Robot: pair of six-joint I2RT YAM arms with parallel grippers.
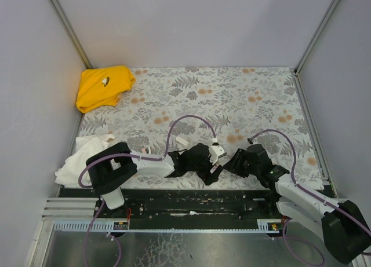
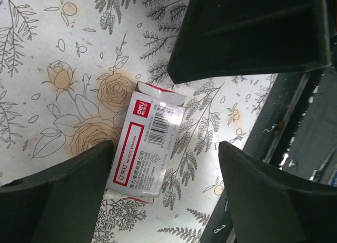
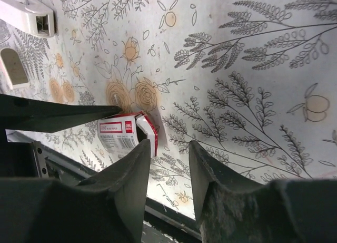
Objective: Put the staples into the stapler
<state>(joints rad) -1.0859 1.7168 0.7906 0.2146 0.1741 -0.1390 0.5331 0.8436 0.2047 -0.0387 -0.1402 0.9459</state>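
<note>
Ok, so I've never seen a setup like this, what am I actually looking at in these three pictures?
These are two robot arms bolted at the near edge of a table with a floral cover. One picture looks down from above and behind them. The other two come from a camera on each wrist, so the dark wedges at the bottom are that arm's own fingers. The left hand is open, with its fingers either side of a small red-and-white staple box. The right hand is close by, with nothing between its fingers. Neither holds anything. A small pale stapler lies further off. A yellow cloth and a white cloth lie on the left.
</note>
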